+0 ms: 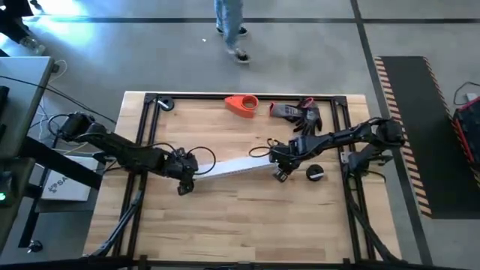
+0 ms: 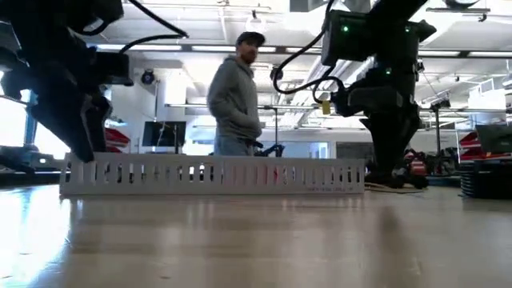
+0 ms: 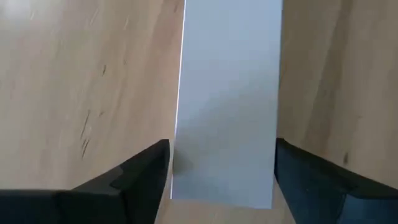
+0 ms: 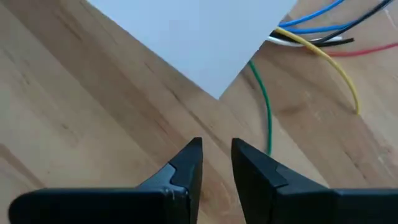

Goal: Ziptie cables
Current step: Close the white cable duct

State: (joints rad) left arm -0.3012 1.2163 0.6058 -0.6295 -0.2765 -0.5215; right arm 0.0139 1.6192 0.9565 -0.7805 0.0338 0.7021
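Note:
A white slotted channel [image 1: 232,165] lies flat on the wooden table, running left to right. My left gripper [image 1: 185,182] is open at its left end, one finger on each long side of that end [image 3: 224,155]. My right gripper [image 1: 281,175] hovers at the channel's right end with only a narrow gap between its fingers and nothing in it. The cables [image 4: 317,37], thin wires in blue, yellow, red, black, white and green, lie on the table by the channel's right corner [image 4: 217,93]. The green wire [image 4: 264,106] runs out of sight behind one of the right gripper's fingers. My left gripper comes down on the channel's left end from above, with the fingers [image 3: 146,180] astride it and lying across its width. I cannot tell whether they touch its sides. The channel rests flat on the table.
An orange object [image 1: 241,105] and dark gloves [image 1: 301,114] lie at the far edge. A small black round thing [image 1: 315,173] sits right of my right gripper. A person [image 2: 236,96] stands beyond the table's far side. The near half of the table [image 1: 240,225] is bare wood.

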